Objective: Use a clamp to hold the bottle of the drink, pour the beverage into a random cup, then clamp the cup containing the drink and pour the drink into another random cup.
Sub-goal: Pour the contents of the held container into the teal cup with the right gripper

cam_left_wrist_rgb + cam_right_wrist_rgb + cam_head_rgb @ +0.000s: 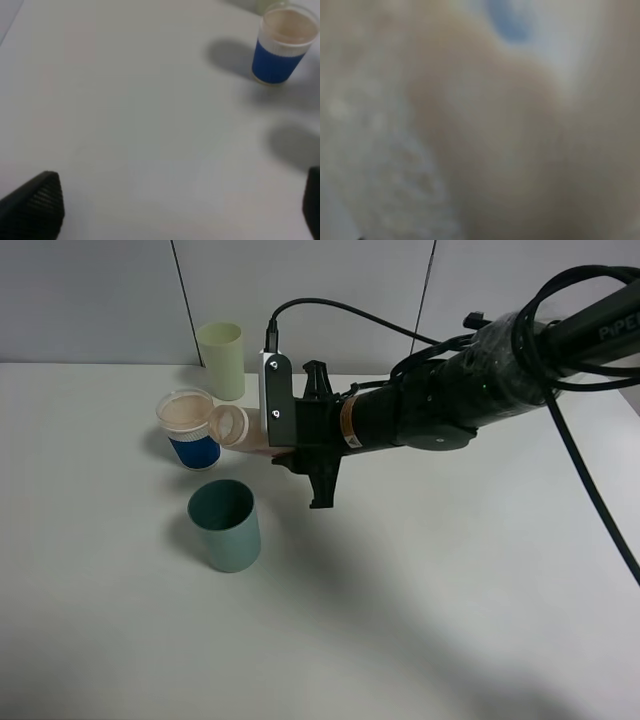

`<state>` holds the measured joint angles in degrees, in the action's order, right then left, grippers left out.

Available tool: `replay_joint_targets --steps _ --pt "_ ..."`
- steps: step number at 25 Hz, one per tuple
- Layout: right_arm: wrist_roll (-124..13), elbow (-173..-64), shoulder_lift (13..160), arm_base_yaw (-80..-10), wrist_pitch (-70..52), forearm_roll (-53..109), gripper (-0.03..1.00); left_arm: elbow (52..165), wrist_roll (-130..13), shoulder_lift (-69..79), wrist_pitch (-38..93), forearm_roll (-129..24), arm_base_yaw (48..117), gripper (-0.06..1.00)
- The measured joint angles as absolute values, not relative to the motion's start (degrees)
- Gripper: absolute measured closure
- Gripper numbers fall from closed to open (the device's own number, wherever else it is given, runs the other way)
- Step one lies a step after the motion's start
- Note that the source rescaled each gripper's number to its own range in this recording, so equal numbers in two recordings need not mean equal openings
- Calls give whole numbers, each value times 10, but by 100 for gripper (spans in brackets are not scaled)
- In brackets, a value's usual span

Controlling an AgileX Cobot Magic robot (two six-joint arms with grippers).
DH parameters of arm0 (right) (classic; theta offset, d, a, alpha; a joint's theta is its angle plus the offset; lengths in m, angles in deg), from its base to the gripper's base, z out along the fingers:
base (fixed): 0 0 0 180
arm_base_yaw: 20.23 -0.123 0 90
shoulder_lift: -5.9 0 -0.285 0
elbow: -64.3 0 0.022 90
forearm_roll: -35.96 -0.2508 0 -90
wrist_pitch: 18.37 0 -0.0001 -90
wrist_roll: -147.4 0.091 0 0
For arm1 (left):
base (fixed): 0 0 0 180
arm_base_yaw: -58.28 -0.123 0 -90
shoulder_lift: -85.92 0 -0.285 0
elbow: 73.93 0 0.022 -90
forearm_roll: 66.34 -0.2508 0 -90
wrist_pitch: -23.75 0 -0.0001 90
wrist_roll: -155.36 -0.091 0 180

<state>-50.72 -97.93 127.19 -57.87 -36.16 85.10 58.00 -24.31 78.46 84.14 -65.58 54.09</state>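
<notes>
The right clamp (290, 440), black with white plastic parts and a black cable, reaches across the white counter (450, 620) from the right. Its jaws are clenched on the small clear plastic bottle (240, 432). The bottle lies tipped on its side above the counter, its wide capless mouth just at the rim of the short blue paper cup with a ribbed white upper band (192, 430). Pale beige-pink shows inside that cup up near the rim and along the bottle's lower side; whether liquid is flowing cannot be told. In the right wrist view the bottle is so close that it is only a beige blur with a blue patch beyond it.

The plain teal tumbler (226, 527) stands upright nearer the camera, just beside the blue cup and apart from it. The taller pale yellow-green tumbler (221, 360) stands behind the blue cup, by the wall.

The left clamp (172, 207) hangs over bare counter with its jaws released and wide apart, nothing between them, the blue cup well away from it.
</notes>
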Motion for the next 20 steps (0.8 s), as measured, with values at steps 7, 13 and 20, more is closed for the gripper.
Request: replay_joint_targets --steps 7,13,20 --pt "-517 -979 1272 -590 -362 859 96 580 -243 785 841 -656 541 7" --pt "-528 -979 1272 -598 -356 867 96 580 -243 785 841 -656 541 7" --pt "-559 -979 1272 -598 -339 867 96 580 -243 785 841 -656 541 7"
